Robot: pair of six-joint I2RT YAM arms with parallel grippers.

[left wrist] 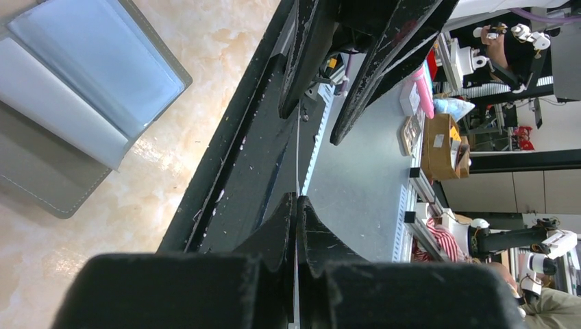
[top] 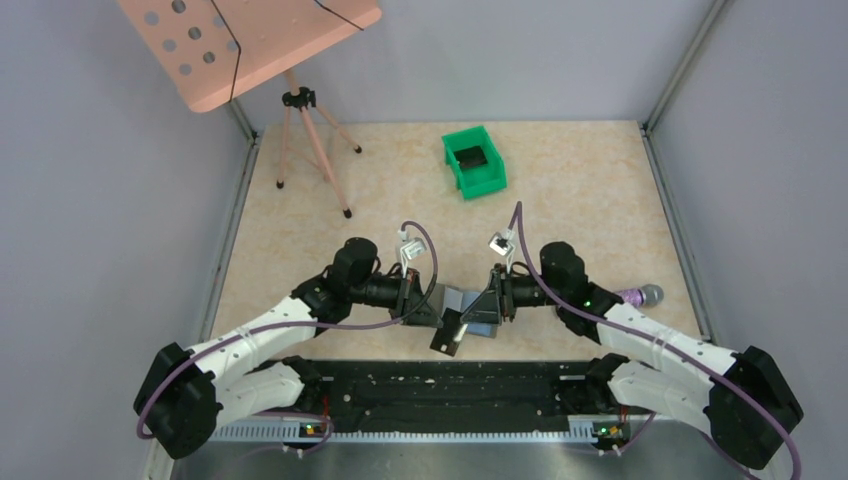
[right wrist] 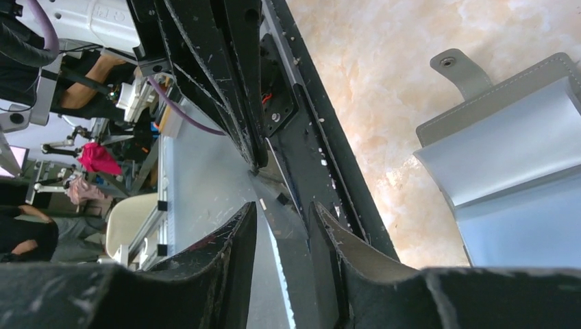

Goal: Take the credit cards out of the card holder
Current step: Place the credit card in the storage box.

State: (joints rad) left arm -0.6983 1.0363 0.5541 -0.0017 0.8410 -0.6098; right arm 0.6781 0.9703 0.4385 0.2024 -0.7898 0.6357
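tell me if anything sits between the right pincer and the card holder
Nothing visible does. The card holder lies open on the table well below the right pincer. A thin dark card, pinched in the left pincer, sits between the right pincer's fingers.

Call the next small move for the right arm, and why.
Likely close the right gripper onto the card. The card runs between its jaws, which look just clear of it, while the left gripper is shut on the far end. The card holder lies open on the table.
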